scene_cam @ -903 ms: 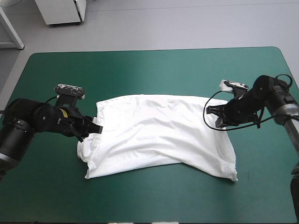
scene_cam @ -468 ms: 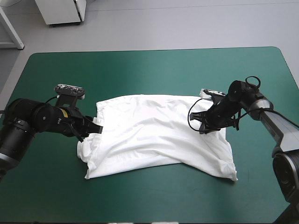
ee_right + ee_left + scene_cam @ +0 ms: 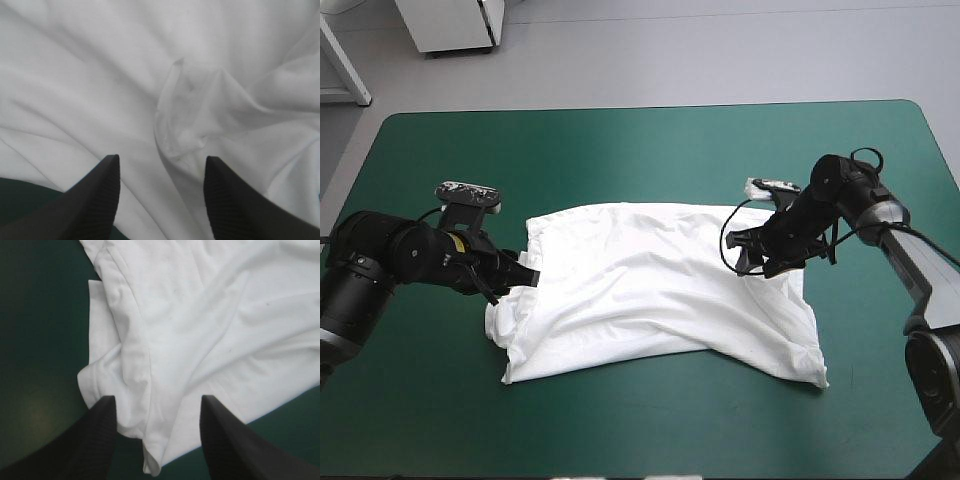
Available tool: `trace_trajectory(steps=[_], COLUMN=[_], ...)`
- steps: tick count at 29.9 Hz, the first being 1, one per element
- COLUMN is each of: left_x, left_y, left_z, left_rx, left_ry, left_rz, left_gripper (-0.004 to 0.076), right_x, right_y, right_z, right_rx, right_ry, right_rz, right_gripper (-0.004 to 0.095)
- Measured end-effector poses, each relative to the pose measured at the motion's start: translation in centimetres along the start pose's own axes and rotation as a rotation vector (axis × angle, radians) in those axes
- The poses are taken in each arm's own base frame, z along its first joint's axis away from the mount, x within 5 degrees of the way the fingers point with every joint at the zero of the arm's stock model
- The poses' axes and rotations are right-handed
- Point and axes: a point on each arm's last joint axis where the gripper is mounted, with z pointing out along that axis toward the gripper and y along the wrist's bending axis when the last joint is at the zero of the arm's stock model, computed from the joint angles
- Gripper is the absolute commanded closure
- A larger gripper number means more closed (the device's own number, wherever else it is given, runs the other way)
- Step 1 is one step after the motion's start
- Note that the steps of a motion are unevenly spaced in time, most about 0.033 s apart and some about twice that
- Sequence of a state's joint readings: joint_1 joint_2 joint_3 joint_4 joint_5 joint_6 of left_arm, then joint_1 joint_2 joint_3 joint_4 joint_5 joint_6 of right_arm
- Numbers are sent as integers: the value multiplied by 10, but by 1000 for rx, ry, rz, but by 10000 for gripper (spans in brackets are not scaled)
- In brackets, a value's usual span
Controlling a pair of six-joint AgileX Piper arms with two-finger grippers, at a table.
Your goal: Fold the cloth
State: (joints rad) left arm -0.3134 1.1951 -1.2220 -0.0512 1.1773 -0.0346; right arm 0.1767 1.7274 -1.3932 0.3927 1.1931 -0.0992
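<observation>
- Left end effector (image 3: 157, 400) — its black fingers stand wide apart with nothing gripped. The rumpled left edge of the T-shirt (image 3: 200, 330) lies between them and just ahead. That placement looks meant to let a closing pinch catch the bunched edge.
- Right end effector (image 3: 162, 159) — also wide and empty, held low over the far right part of the shirt. A small pucker (image 3: 185, 115) of cloth sits ahead between the fingers, probably the spot it is lined up to take.
- The T-shirt lies spread across the middle of the table (image 3: 620, 150), long way left to right. It is wrinkled, its near right corner trails toward the near edge, and no fold is made yet.
- Left arm (image 3: 390, 260): well above the teal-green cover, reaching in from the left edge with the wrist pointing right.
- Right arm (image 3: 860, 195): comes in from the right with the elbow raised and the wrist bent leftward and down onto the cloth.
- With the two at opposite ends, I judge a paired grasp is being set up.
</observation>
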Motion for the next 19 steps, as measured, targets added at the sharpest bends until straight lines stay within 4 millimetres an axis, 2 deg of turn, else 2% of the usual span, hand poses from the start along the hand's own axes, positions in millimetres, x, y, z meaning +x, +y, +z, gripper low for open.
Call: trace_trajectory(steps=[4,9,13,19], left_x=[4,7,10,5], left_y=[5,28,47,55], left_z=[0,3,24,67], left_rx=[-38,-133,-150,-125], left_ry=[42,75,162,283], left_rz=[-32,-97,-146,-157], left_gripper=[353,353,353,353], right_x=[-4,11,22,33], right_y=[9,16,21,25], right_z=[-39,-76,-95,-111], right_rx=[57,124,140,143], right_ry=[-111,-203,-252,-294], right_rz=[-24,-37,-50,-59], right_gripper=[421,421,422,421])
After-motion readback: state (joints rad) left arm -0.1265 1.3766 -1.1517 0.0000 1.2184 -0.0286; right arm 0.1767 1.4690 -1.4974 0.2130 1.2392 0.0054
